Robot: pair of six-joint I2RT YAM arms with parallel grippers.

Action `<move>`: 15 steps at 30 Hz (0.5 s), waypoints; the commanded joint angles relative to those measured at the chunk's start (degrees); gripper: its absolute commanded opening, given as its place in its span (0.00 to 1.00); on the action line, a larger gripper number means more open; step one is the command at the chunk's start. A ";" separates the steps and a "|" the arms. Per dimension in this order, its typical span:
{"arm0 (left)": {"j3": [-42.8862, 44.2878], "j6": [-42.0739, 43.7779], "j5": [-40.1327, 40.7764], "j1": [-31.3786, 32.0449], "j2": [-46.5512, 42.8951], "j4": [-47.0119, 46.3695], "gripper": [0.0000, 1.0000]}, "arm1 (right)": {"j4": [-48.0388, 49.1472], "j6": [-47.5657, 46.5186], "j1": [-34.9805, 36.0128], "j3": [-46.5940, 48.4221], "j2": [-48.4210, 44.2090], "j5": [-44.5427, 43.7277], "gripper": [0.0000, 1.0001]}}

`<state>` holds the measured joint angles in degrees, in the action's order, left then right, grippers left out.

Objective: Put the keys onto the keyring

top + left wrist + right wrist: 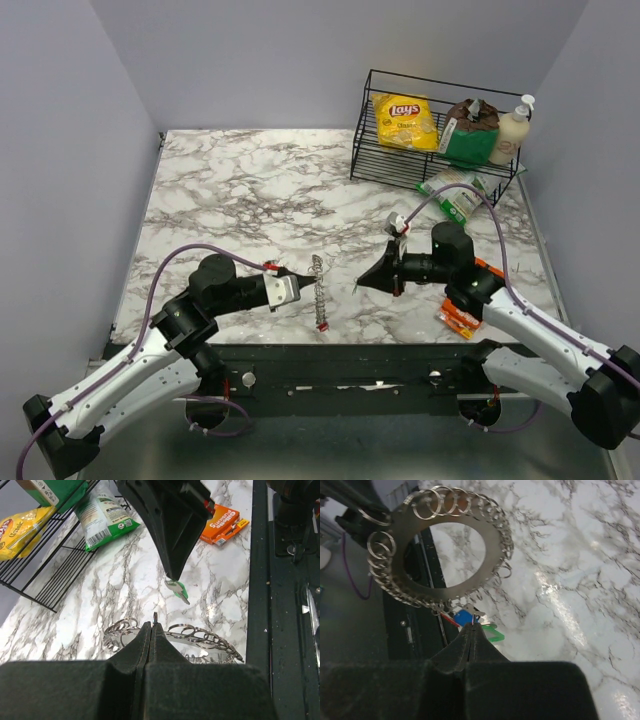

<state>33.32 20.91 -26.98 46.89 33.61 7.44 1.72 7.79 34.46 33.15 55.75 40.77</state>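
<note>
The keyring [320, 292] is a flat grey metal ring with many small split rings round its rim. It stands on edge above the table's near middle. My left gripper [296, 290] is shut on its rim, and the left wrist view shows a small ring pinched at the closed tips [154, 622]. My right gripper [362, 281] is shut on the green key just right of the keyring. In the right wrist view the closed tips [474, 626] hold the green key [493, 633] right below the keyring [492, 550]. The green key [178, 589] also hangs below the right fingers in the left wrist view.
A black wire basket [372, 150] at the back right holds a yellow Lay's bag [404, 121], a green packet and a lotion bottle [511, 132]. A green-white packet [452, 195] lies in front of it. An orange snack packet [460, 319] lies near the front right edge.
</note>
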 commanded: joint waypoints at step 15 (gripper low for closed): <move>2.01 5.99 -0.70 0.22 -1.96 2.75 0.00 | 5.49 3.02 0.35 5.79 -2.22 18.90 0.01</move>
<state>33.36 25.47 -25.98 46.89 32.38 11.75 5.93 9.63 34.46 37.30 52.66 56.38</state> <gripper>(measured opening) 0.010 0.013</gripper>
